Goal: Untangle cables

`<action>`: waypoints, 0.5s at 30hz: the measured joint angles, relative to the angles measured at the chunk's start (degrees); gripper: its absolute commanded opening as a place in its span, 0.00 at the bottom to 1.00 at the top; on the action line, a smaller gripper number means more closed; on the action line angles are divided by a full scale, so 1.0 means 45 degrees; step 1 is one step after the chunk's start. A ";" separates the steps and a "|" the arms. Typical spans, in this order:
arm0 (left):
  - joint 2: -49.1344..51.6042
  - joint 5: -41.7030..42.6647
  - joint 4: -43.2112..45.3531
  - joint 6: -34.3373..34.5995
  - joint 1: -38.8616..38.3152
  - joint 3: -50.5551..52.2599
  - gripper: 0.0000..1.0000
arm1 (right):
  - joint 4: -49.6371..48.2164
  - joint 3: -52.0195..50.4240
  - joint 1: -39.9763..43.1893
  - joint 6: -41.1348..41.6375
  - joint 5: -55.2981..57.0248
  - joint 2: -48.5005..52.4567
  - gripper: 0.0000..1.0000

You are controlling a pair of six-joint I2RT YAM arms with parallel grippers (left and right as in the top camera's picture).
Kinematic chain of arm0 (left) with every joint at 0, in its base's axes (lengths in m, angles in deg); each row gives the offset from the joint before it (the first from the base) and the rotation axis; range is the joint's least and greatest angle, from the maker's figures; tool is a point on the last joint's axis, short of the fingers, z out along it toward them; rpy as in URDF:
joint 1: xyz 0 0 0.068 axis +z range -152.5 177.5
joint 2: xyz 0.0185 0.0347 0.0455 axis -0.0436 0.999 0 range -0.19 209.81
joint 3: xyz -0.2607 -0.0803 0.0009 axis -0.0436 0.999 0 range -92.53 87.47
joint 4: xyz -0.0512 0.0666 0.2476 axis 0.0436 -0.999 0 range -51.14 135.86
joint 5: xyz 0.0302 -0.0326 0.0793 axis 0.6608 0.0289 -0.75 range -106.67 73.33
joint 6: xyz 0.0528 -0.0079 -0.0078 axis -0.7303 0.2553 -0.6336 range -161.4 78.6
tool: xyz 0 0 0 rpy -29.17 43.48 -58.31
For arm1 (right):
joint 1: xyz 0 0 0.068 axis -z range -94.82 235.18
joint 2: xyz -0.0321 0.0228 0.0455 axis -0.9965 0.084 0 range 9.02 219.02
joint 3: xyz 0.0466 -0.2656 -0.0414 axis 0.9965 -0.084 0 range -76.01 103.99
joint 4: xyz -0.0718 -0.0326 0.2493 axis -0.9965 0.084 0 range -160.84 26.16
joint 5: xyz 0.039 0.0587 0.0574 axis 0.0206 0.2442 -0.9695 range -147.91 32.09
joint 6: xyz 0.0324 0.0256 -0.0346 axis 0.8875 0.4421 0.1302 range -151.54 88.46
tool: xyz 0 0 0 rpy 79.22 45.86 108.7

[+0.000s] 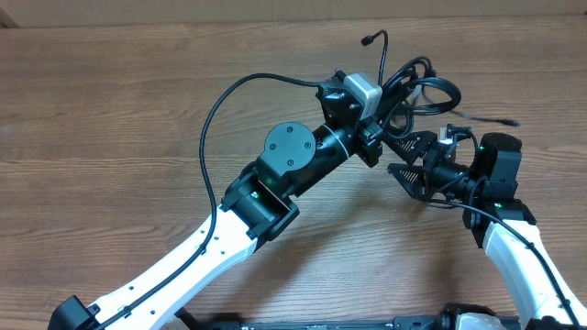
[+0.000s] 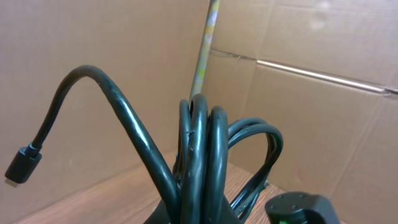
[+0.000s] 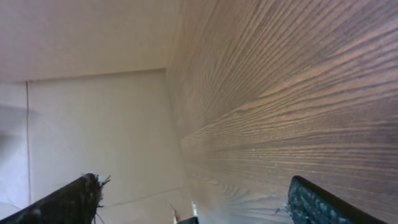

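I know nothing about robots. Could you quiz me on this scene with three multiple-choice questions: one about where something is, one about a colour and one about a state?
1. Where are the cords?
A. Gripped in the left claw
B. Inside a box
C. Lying alone by the arms' bases

2. What colour are the cords?
A. White
B. Red
C. Black

3. How is the right claw?
A. Shut on a cord
B. Open and empty
C. Shut and empty

Answers:
1 A: the left wrist view shows the cords bunched right at that claw.
2 C: they look black from above and dark up close.
3 B: its own camera shows the two sides wide apart, with the table and a pale wall beyond.
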 measured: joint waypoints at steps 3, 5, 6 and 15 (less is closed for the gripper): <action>0.0000 -0.0403 -0.0636 0.0039 0.0000 -0.0005 0.04 | 0.0073 0.0000 0.0000 -0.0291 0.0000 0.0000 0.91; 0.0000 -0.0777 -0.1263 0.0053 0.0000 -0.0005 0.04 | 0.0087 0.0000 0.0000 -0.0563 -0.0005 0.0000 0.91; 0.0000 -0.0923 -0.1525 0.0083 0.0000 -0.0005 0.04 | 0.0087 0.0000 0.0000 -0.0695 0.0000 0.0000 0.91; 0.0000 -0.2628 -0.4027 0.0170 0.0000 -0.0015 0.04 | 0.0053 0.0000 0.0000 -0.2229 -0.0015 0.0000 0.91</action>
